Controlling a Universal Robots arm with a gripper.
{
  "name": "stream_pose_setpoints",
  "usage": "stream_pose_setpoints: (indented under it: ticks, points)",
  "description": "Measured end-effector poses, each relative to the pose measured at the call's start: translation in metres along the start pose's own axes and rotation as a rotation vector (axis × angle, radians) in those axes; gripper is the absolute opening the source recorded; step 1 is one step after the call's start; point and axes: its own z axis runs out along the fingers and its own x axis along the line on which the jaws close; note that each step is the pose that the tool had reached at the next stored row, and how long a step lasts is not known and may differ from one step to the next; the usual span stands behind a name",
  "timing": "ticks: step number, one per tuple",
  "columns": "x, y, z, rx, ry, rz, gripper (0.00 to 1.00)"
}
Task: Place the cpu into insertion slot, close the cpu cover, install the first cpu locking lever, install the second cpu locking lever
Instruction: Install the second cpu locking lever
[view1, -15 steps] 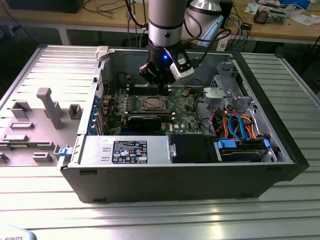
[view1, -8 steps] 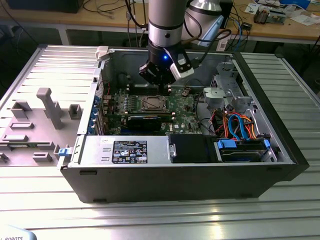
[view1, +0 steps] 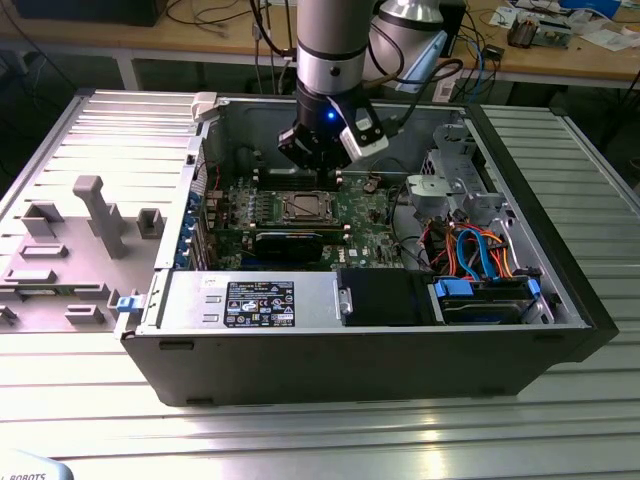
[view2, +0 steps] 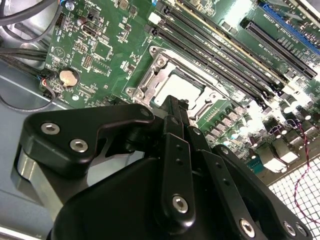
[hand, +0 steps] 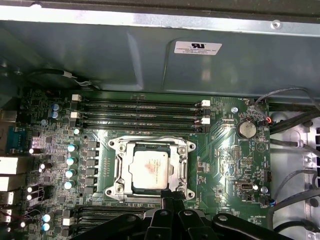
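Note:
The cpu (hand: 147, 170) lies flat in the insertion slot (hand: 116, 145), silver top up, on the green board. The cpu cover (hand: 118, 167) lies down over it as a metal frame, and the chip shows through its window. My gripper (hand: 171, 196) hangs just above one edge of the socket, its black fingers (view2: 172, 115) pressed together with nothing visible between them. In the second wrist view the cpu (view2: 182, 85) and the cpu cover (view2: 150, 82) sit just beyond the fingertips. In the exterior view my gripper (view1: 315, 150) hovers inside the open computer case, above the socket (view1: 303, 208).
Long black memory slots (hand: 140, 112) run beside the socket, towards the case wall (hand: 150, 55). A coin battery (hand: 246, 129) and loose cables lie off to one side. A drive cage (view1: 455, 180) stands at the exterior view's right, a grey fixture tray (view1: 70, 240) at its left.

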Motion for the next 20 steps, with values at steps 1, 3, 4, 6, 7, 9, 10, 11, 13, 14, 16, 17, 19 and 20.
stream_pose_setpoints:
  ticks: [1,3,4,6,7,9,10,11,13,14,16,17,19,20]
  points:
    - [0.0,0.0002,-0.0013,-0.0001,0.0,0.0,0.11]
    - [0.0001,0.0003,-0.0032,-0.0005,-0.0002,0.0,0.11]
    - [0.0004,-0.0002,-0.0034,-0.0003,0.0,0.0,0.11]
    - [0.0008,-0.0038,-0.0036,0.0,0.0001,0.0,0.11]
    - [0.0022,-0.006,-0.0032,0.0001,0.0001,0.0,0.11]
    - [0.0066,-0.009,-0.0024,-0.0007,0.0012,0.0,0.11]
    - [0.0086,-0.0094,-0.0016,-0.0012,0.0019,0.0,0.11]
    - [0.0094,-0.0095,-0.0005,-0.0013,0.0048,0.001,0.11]
    - [0.01,-0.0096,0.0,-0.001,0.0069,0.001,0.11]
    - [0.0101,-0.0096,0.0,-0.001,0.0071,0.002,0.11]
    - [0.0101,-0.0096,0.0001,-0.0012,0.0071,0.002,0.11]
    - [0.0101,-0.0096,0.0001,-0.0012,0.0072,0.002,0.11]
    - [0.0101,-0.0096,0.0001,-0.0012,0.0073,0.002,0.11]
    - [0.0101,-0.0096,0.0001,-0.0012,0.0074,0.002,0.11]
